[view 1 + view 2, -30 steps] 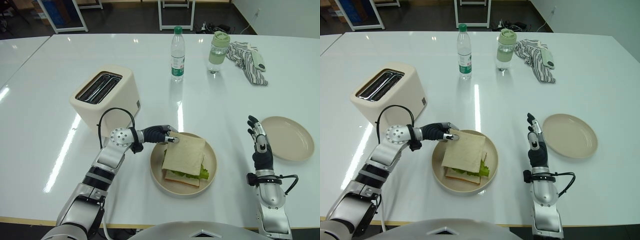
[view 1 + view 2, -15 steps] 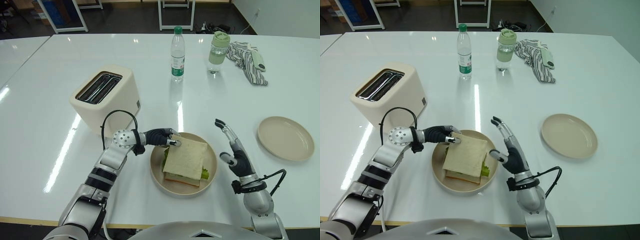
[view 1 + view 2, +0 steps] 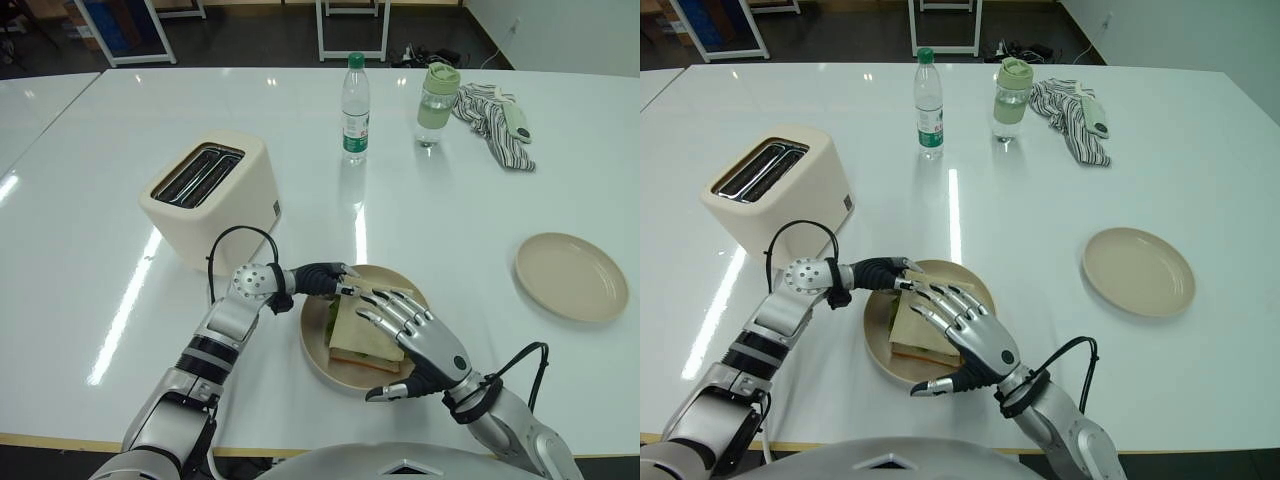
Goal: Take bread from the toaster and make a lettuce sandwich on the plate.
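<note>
My right hand (image 3: 418,340) spreads wide over the sandwich (image 3: 345,335) on its plate (image 3: 314,345); my left hand (image 3: 318,280) pinches the far corner. Glossy white table (image 3: 450,200) underneath, toaster (image 3: 210,195) beyond my left hand.

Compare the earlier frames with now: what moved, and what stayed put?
The right hand swung leftward from beside the empty plate and now lies spread over the sandwich, fingers open. The left hand keeps its fingers pinched on the sandwich's far-left corner. Toaster, water bottle, green bottle, cloth and sandwich plate stayed put.
</note>
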### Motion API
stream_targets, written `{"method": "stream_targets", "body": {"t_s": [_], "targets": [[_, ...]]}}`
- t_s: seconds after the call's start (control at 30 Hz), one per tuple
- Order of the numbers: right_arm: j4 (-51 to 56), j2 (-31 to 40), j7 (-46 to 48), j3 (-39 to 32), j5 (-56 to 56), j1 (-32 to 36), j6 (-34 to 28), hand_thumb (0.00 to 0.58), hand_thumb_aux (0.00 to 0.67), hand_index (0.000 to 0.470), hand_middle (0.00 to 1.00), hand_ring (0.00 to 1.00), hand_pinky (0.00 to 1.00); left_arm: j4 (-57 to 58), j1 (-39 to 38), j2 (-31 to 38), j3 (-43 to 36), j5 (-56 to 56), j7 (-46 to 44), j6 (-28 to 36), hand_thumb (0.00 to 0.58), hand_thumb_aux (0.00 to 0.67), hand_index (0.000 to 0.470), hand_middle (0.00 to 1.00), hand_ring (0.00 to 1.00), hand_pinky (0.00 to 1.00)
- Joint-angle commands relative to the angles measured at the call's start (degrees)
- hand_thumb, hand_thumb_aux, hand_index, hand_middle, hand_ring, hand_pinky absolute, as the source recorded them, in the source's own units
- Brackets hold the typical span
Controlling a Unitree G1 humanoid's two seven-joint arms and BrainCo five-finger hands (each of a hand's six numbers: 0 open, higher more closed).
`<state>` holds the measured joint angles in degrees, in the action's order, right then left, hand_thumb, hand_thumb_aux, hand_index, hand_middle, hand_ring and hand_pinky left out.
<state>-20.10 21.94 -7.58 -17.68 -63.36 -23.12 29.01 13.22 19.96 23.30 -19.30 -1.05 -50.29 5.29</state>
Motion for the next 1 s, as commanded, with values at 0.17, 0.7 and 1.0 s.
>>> {"method": "stream_targets", "body": {"t_s": [0.17,0.7,1.0], "targets": [[3.79,3.57,1.91,-3.55,-7.23,0.59,-4.91,0.000,0.000,0.000,0.00,0.00,0.00,1.23,0.30,0.19,0.14,1.08,0.19,0.40,0.580,0.670,0.470,1.00,1.00,1.00],[9.02,6.53,20.46,-9.98,-3.18,-3.18,-16.66,0.000,0.000,0.000,0.00,0.00,0.00,-2.98,-0.80,-1.29,1.06,10.47,12.88,-14.07,0.000,0.000,0.000,0.00,0.00,0.00],[10.64,6.76,20.72,-11.96,-3.50,-1.94,-19.73,0.000,0.000,0.000,0.00,0.00,0.00,-21.99,-3.12,-0.21,10.74,36.55,47.67,-12.03,0.000,0.000,0.000,0.00,0.00,0.00]]}}
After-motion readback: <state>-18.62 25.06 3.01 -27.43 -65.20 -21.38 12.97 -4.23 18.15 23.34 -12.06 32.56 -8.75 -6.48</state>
